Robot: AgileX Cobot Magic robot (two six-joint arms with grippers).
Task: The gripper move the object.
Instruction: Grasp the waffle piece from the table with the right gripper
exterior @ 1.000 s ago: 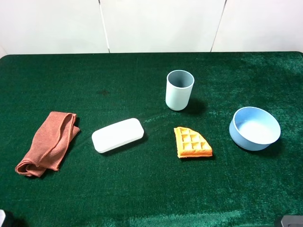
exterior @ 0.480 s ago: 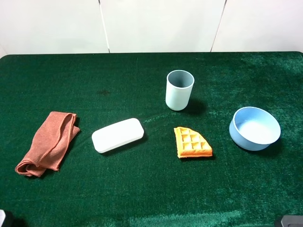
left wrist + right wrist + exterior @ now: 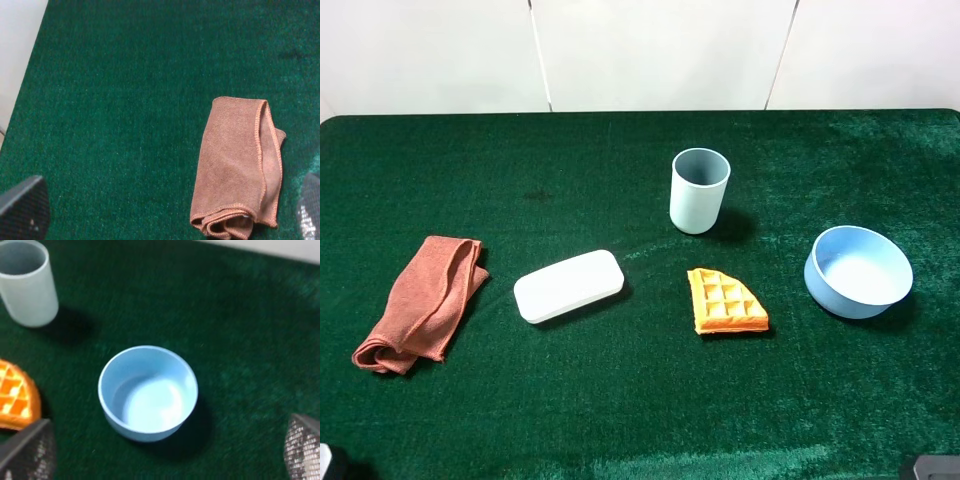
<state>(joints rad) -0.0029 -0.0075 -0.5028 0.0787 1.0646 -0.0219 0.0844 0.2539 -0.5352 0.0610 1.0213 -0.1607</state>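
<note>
Your right gripper (image 3: 162,450) is spread open and empty, so swing it past the pale blue round plastic bowl (image 3: 125,427) to the small orange-yellow grid-patterned waffle wedge (image 3: 725,302) lying flat on the green felt surface (image 3: 620,400) nearby, then pinch its thin edges squarely.

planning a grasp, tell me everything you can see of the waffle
The waffle is a small orange-yellow wedge, toy-like, with a square grid on top and one curved edge. It lies flat on the green mat, nearer the camera than the cup, between the case and the bowl. Nothing else touches it.
</note>
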